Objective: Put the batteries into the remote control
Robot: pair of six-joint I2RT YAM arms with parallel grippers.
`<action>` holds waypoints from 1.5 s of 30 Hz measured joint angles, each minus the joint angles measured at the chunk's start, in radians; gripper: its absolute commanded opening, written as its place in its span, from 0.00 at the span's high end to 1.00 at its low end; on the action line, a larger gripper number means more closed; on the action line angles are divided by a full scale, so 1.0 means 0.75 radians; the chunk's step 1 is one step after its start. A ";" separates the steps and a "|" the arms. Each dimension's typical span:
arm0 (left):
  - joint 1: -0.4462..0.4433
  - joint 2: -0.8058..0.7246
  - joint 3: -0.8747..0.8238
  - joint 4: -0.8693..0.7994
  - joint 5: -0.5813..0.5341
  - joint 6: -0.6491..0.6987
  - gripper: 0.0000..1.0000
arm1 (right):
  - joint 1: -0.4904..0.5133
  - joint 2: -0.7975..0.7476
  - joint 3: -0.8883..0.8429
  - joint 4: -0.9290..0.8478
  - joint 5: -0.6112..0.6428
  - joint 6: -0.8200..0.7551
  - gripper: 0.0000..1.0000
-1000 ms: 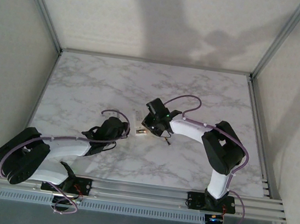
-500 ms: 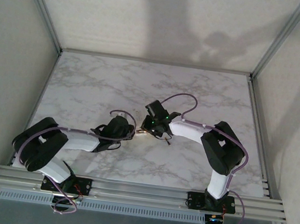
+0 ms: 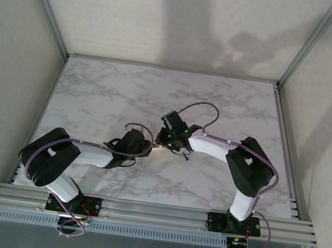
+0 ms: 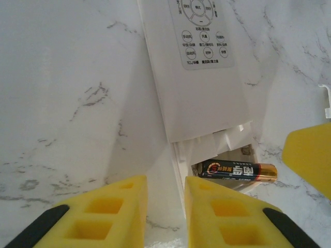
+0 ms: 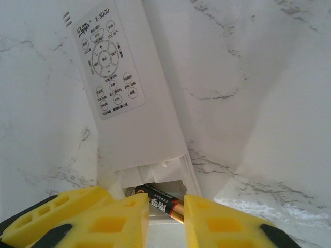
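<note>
The white remote control [image 4: 207, 103] lies face up on the marble, keypad away from me, its battery bay open at the near end. One of the batteries [image 4: 235, 170], black with a copper end, lies slanted across that bay. My right gripper [image 5: 166, 219] is part open around the battery [image 5: 164, 201], whose copper end sits against the right pad. My left gripper [image 4: 165, 206] stands narrowly open over the remote's near left corner, with only marble and the remote's rim [image 4: 179, 170] in the gap. Seen from above, the left gripper [image 3: 144, 147] and right gripper [image 3: 160, 144] meet mid-table.
The marble table [image 3: 230, 102] is boxed in by grey walls on three sides, with aluminium rails [image 3: 154, 211] along the near edge. A small white piece [image 4: 326, 101] lies to the right of the remote. The right gripper's yellow finger [image 4: 310, 155] stands close beside the bay.
My left arm has reached right until its gripper meets the right one at the remote. Both sets of jaws have narrowed slightly. The right gripper has barely shifted.
</note>
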 measured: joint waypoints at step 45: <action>-0.038 0.085 0.152 -0.161 -0.007 -0.003 0.70 | 0.001 -0.016 -0.075 0.042 0.004 0.000 0.75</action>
